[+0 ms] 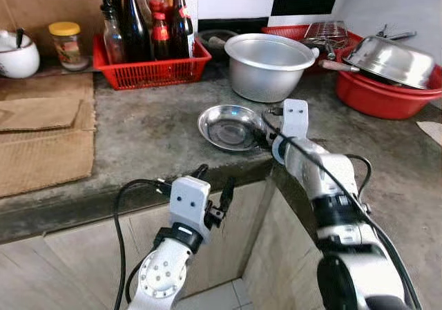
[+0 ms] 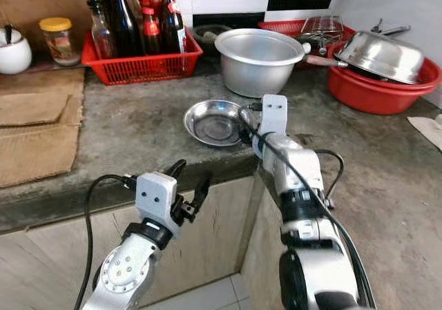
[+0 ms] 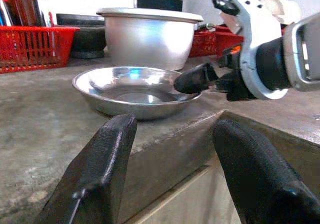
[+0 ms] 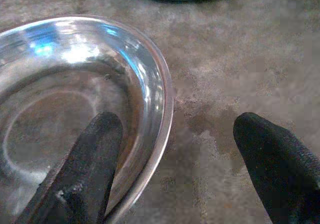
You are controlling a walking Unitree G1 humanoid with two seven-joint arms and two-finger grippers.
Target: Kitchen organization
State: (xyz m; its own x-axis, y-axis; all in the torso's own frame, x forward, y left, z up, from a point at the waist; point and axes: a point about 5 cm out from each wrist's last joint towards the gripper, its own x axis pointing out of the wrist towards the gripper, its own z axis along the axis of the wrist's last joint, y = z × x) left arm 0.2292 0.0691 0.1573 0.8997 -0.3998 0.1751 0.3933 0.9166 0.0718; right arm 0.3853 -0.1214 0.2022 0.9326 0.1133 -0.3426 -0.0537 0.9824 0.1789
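The right gripper (image 4: 172,169) has its jaws open and set astride the near right rim of a shallow steel dish (image 1: 229,126): one black finger (image 4: 82,171) reaches inside the bowl of the dish, the other lies outside over the bare counter (image 1: 152,134). The jaws have not closed on the rim. The dish is empty and sits upright on the grey stone counter, close to its front edge near the inner corner.

The left gripper (image 1: 213,189) hangs in front of the counter edge, at about the height of the counter top and a little to the left of the dish, with its jaws open and holding nothing. Its wrist view looks across the counter toward the dish and the right gripper.

Just behind the dish stands a large aluminium pot (image 1: 267,65). To the pot's left is a red basket (image 1: 153,72) holding several dark bottles (image 1: 181,20). Further left, a jar with a yellow lid (image 1: 68,44) and a white bowl (image 1: 17,56) sit at the back, with flattened cardboard (image 1: 41,134) lying on the counter in front of them. To the right of the pot, a red basin (image 1: 387,92) holds a tilted steel bowl (image 1: 390,60), and a red tray (image 1: 304,32) with a wire rack sits behind.
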